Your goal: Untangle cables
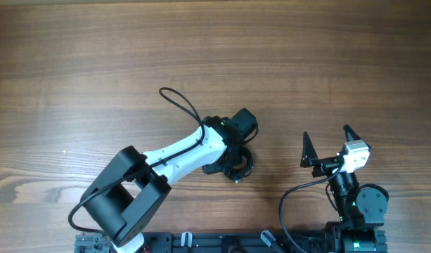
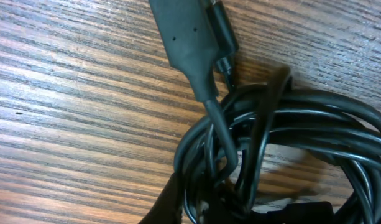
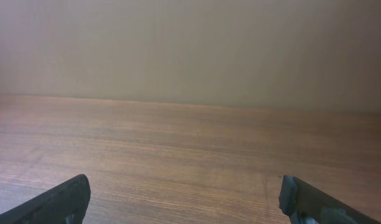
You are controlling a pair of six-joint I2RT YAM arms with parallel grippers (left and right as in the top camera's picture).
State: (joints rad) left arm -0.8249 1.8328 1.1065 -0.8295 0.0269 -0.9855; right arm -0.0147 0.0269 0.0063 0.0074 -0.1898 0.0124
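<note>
Black cables (image 2: 302, 134) coiled; plug (image 2: 185, 37) tail points into coil.

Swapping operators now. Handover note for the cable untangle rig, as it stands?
Left gripper: shut, down at the cables; the views don't show whether a strand is pinched.
Right gripper: open, empty, off to the right, apart from the bundle.
Cables: one coiled black bundle on the table, strands overlapping, a plug end lying at its edge.
Done: nothing separated yet.
Left: pull the strands apart, probably bringing the right arm in to hold or pull.
</note>
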